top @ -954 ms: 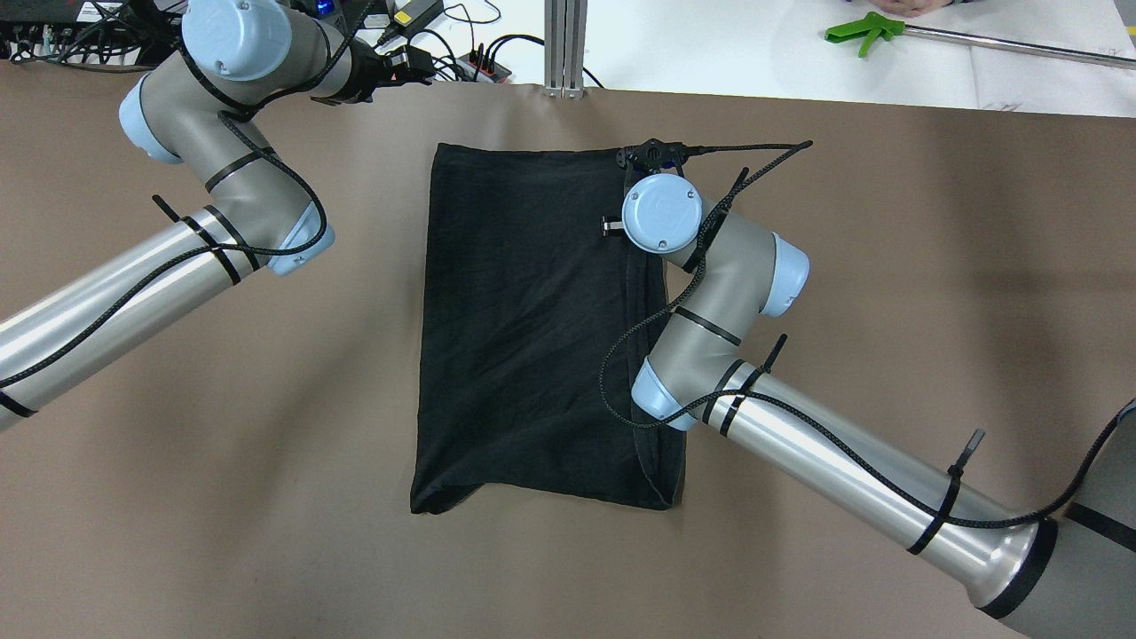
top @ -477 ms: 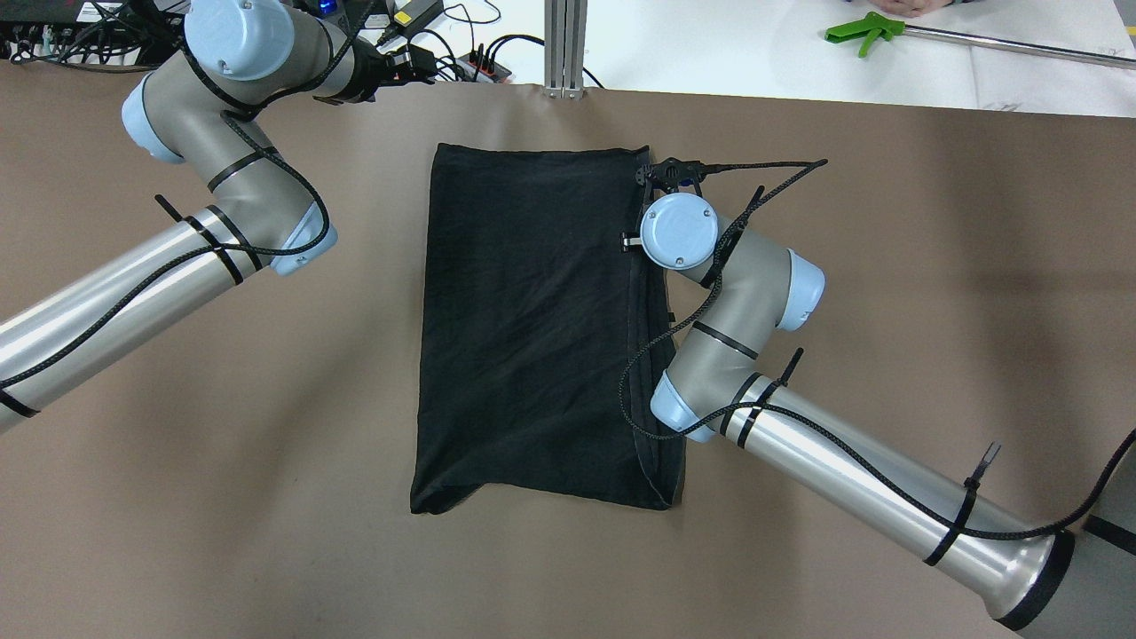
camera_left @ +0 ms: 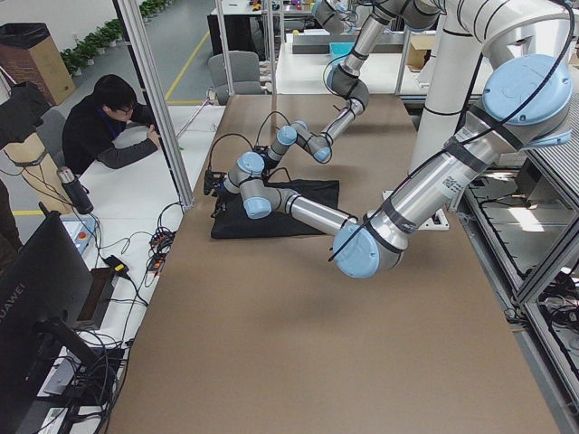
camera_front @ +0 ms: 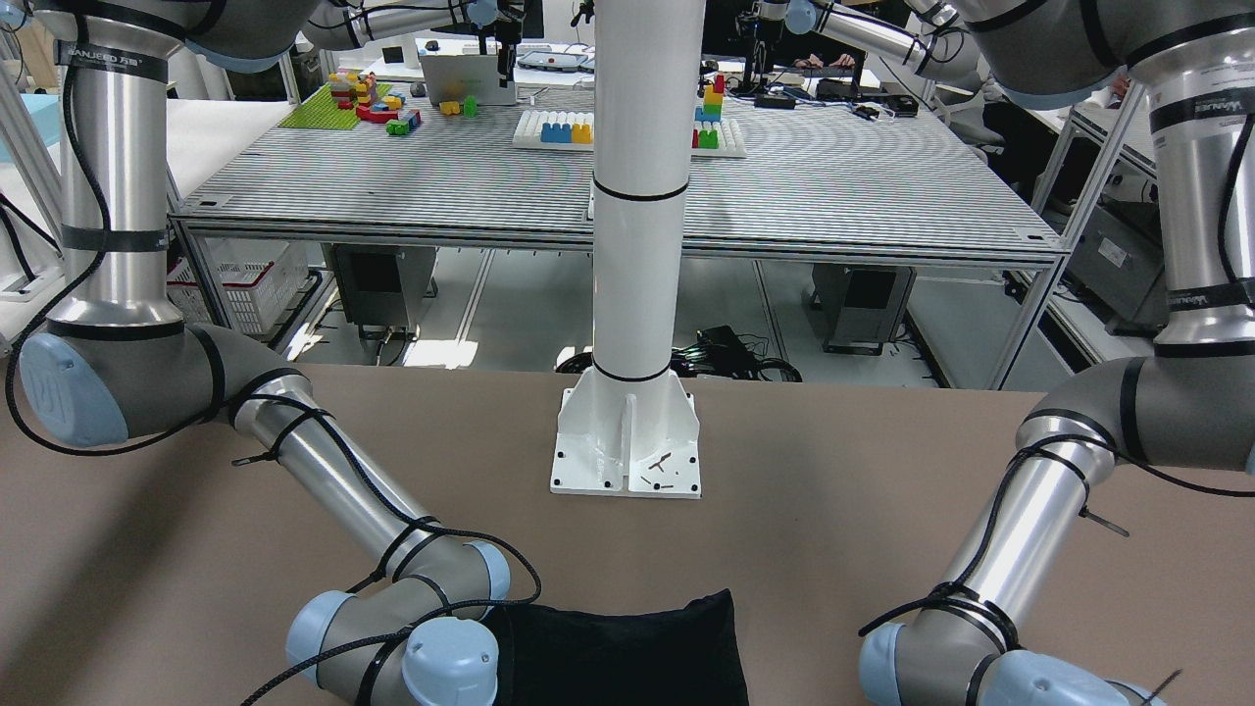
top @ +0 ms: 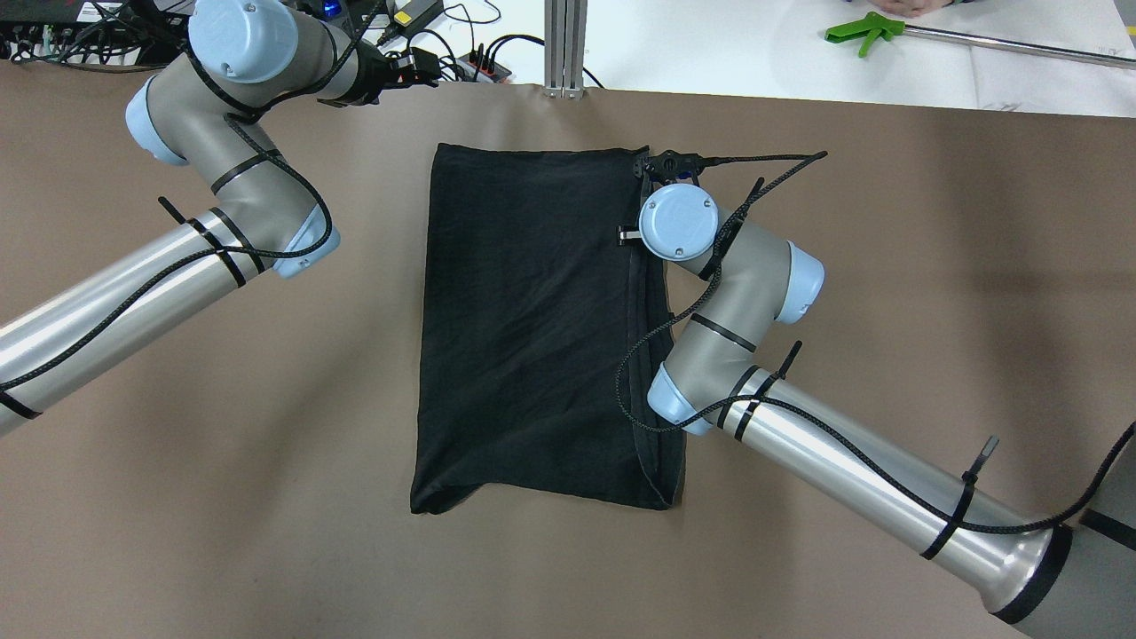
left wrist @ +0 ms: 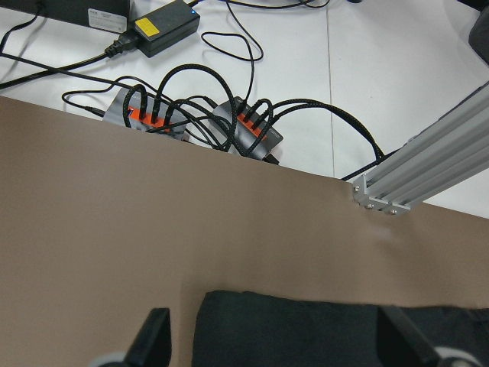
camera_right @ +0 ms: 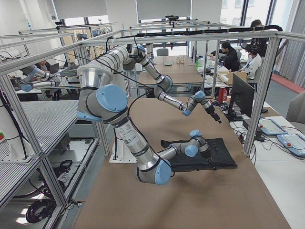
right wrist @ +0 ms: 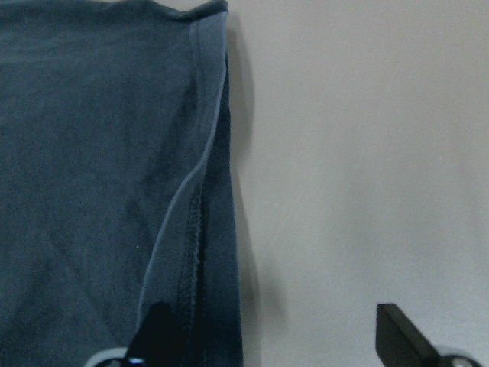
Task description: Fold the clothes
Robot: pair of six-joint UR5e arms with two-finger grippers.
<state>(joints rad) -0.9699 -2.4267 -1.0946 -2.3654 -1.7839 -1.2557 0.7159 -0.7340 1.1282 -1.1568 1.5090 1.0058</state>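
Far left: left end effector point(left wrist: 279, 345) spread wide, empty, raised over far edge of brown desk point(top: 177, 497), just beyond far-left corner of black soft fabric garment point(top: 524, 319). Garment folded into rectangle, flat mid-desk, hemmed edge on right. Far-right corner: right end effector point(right wrist: 279, 336) wide, straddling hem, gripping nothing.

Black garment point(top: 532, 319), folded into a flat rectangle, mid-table, hemmed edge rightward.
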